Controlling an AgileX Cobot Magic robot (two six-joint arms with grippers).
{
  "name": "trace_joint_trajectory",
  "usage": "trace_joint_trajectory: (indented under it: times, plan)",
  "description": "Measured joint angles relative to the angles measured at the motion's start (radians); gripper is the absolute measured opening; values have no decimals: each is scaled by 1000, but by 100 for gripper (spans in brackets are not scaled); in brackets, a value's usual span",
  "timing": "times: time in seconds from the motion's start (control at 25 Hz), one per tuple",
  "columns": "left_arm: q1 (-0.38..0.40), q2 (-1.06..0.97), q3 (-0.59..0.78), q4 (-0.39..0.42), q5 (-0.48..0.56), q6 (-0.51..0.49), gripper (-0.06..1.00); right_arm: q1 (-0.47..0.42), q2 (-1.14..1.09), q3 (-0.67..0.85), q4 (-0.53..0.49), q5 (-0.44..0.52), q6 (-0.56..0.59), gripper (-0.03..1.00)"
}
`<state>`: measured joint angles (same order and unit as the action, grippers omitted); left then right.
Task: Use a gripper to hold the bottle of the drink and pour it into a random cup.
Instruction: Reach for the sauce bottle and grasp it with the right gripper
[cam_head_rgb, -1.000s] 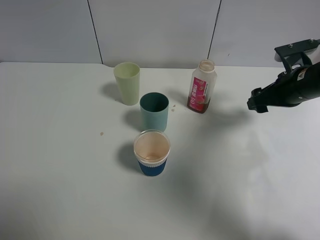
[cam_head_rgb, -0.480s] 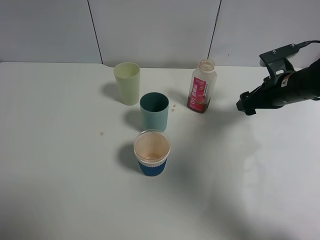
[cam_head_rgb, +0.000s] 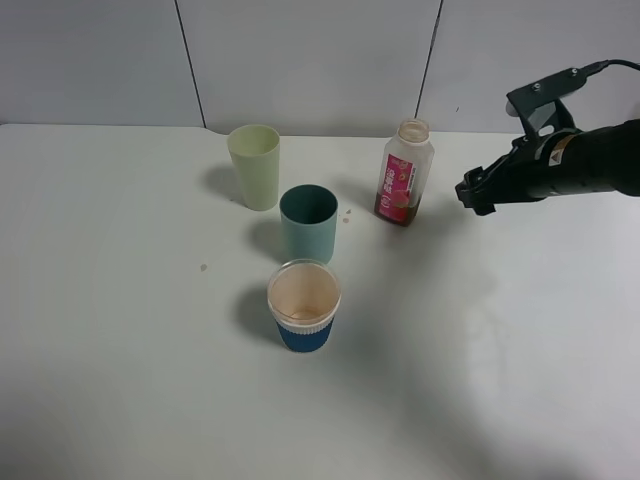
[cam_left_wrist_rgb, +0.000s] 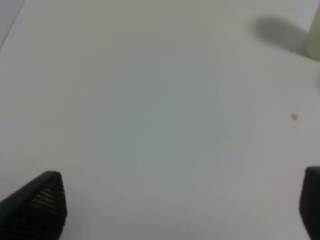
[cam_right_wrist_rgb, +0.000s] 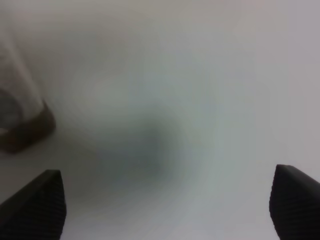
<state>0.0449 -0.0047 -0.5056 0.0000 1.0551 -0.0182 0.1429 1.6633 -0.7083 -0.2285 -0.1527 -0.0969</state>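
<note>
While the bottle (cam_head_rgb: 405, 172) stands upright, neck up, the right tool (cam_head_rgb: 471, 192) gapes wide near it.

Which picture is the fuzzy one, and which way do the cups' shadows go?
Right wrist view: the fuzziest, the small clear plastic bottle is just a smear beside a soft grey shadow on the white table. Exterior high view: sharp, shadows fall left of the pale yellow-green tumbler, dark teal tumbler and blue-sleeved clear cup. Left wrist view: slightly soft.
</note>
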Motion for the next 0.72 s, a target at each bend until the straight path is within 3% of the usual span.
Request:
trace_joint_trajectory:
  times: [0.08,0.2,0.36,0.56,0.72]
  plan:
    - [0,0,0,0,0,0,93,1,0,0,-58,-1,31,81]
    - [0,0,0,0,0,0,93,1,0,0,-205,-2,164,81]
    - [0,0,0,0,0,0,93,1,0,0,-523,-34,466,81]
    - [0,0,0,0,0,0,93,1,0,0,-944,-174,820,81]
    - [0,0,0,0,0,0,93,0,0,0,-1064,-231,889,81]
